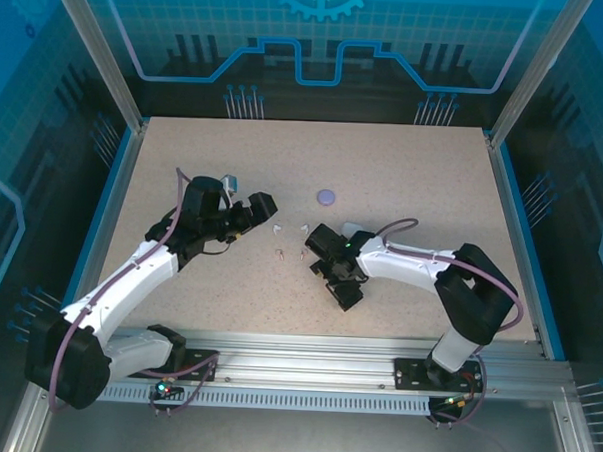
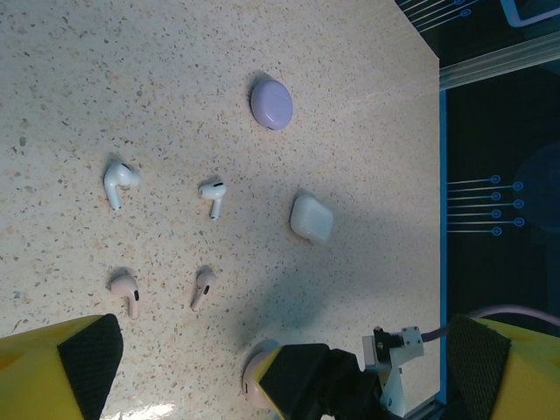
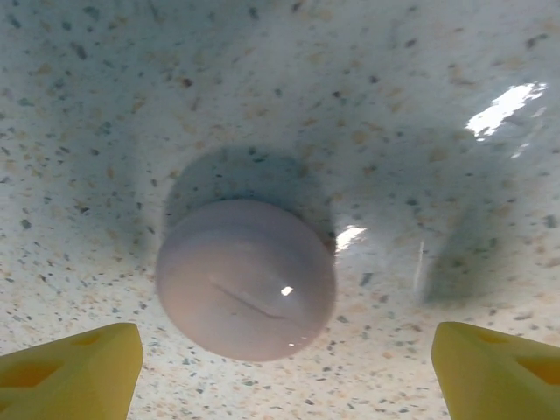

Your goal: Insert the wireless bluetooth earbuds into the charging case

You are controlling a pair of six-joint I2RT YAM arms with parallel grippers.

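Note:
A closed pink charging case (image 3: 247, 278) lies on the table between the wide-apart yellow fingers of my right gripper (image 3: 284, 339), and neither finger touches it. In the left wrist view the same pink case (image 2: 253, 374) peeks out from under the right gripper (image 2: 325, 385). Two white earbuds (image 2: 120, 179) (image 2: 213, 191) and two pink earbuds (image 2: 125, 289) (image 2: 203, 285) lie loose on the table. A white charging case (image 2: 311, 218) and a round purple charging case (image 2: 272, 103) sit shut nearby. My left gripper (image 2: 280, 332) hovers open above them, holding nothing.
From above, the left gripper (image 1: 265, 206) is just left of the white earbuds (image 1: 277, 228) and the right gripper (image 1: 327, 255) just right of them. The purple case (image 1: 327, 196) sits behind. A blue rim (image 2: 441, 175) bounds the speckled table (image 1: 404, 170).

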